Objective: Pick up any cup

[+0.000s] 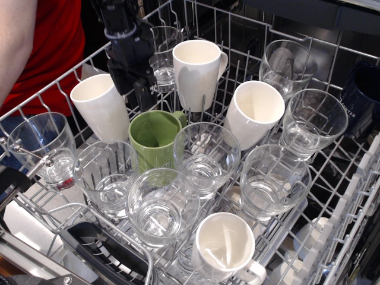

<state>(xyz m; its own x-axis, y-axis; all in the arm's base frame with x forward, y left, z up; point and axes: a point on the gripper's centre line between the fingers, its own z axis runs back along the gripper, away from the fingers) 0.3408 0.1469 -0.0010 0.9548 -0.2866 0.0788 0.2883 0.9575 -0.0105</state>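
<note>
Currently the green cup (153, 140) sits upright in the wire dish rack (249, 24), left of centre, its handle pointing toward the back right. It touches or nearly touches a clear glass (206, 157) on its right and another glass (161, 205) in front. A tilted white mug (101, 104) stands just beside it on the left; a second white mug (197, 71) stands behind it to the right, a third (254, 113) further right, a fourth (224, 246) near the front edge. The gripper (142, 95) hangs above the rack, between the left white mug and the back one, just behind the cup's rear rim and apart from it. Finger spacing: cannot tell, the dark body hides the tips. A person in a red shirt (53, 41) stands at upper left.
</note>
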